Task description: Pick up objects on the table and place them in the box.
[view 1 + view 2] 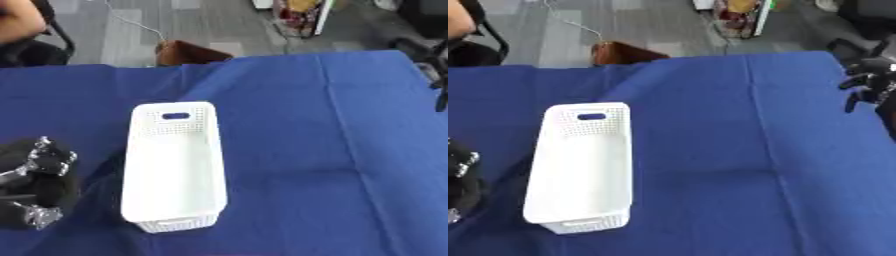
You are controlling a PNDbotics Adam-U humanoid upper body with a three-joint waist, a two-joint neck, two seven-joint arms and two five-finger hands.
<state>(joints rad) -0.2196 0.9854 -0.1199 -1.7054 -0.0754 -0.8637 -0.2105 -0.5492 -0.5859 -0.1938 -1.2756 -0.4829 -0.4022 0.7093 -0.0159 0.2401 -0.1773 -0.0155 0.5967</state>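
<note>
A long white plastic box (172,170) with perforated walls and a handle slot at its far end lies lengthwise on the blue tablecloth, left of centre. Its inside shows nothing but white floor. My left hand (35,182), black with silver joints, sits low at the left edge, just left of the box and apart from it. My right hand (866,82) hangs at the far right edge of the table, its fingers spread and relaxed with nothing in them. No loose object shows on the cloth.
The blue cloth (315,150) covers the whole table, with creases running down its right half. Beyond the far edge stand a brown cardboard box (184,52) on the grey floor and some clutter (297,15). A person's arm shows at the top left corner.
</note>
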